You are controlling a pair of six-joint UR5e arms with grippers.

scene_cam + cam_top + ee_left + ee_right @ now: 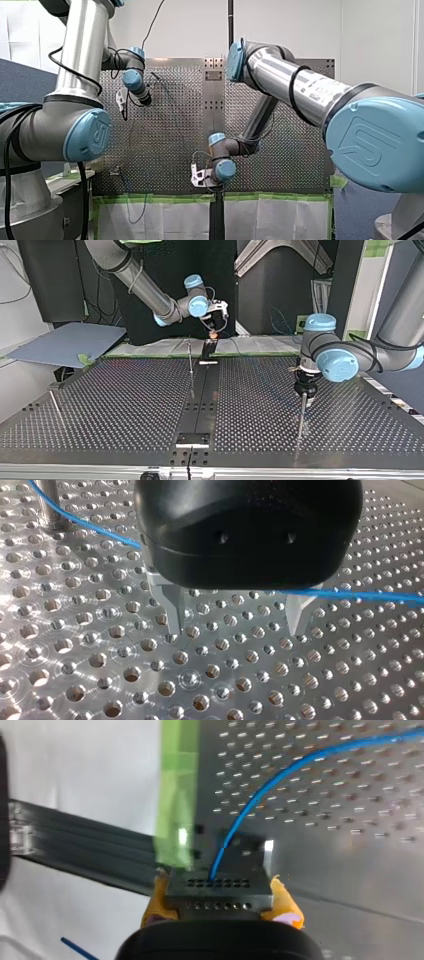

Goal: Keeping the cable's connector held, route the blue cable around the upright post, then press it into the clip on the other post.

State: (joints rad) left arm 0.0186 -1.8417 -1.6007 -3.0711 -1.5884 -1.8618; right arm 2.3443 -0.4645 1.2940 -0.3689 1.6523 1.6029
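"Cable [360,596]: which way does it lie from the left gripper [235,630]?"

"Crosswise. It is thin and blue, and its long axis runs from the post [50,502] just beside the gripper, behind the black gripper body, and out the other side, level with the roots of the two metal fingers [170,610]. Those fingers stand spread above the table [100,680], holding nothing. I cannot tell whether the cable sits inside their gap."

"And the connector [235,865]?"

"It is pinched between the yellow pads [287,907] of the right gripper [216,905] at the table's edge, well apart from that post. The cable leaves it and curves away over the holes. The left gripper is far nearer the post, so guiding the cable there looks like its job."

"Any writing?"

"None readable, only a moulded logo on the arms' blue caps [95,135]."
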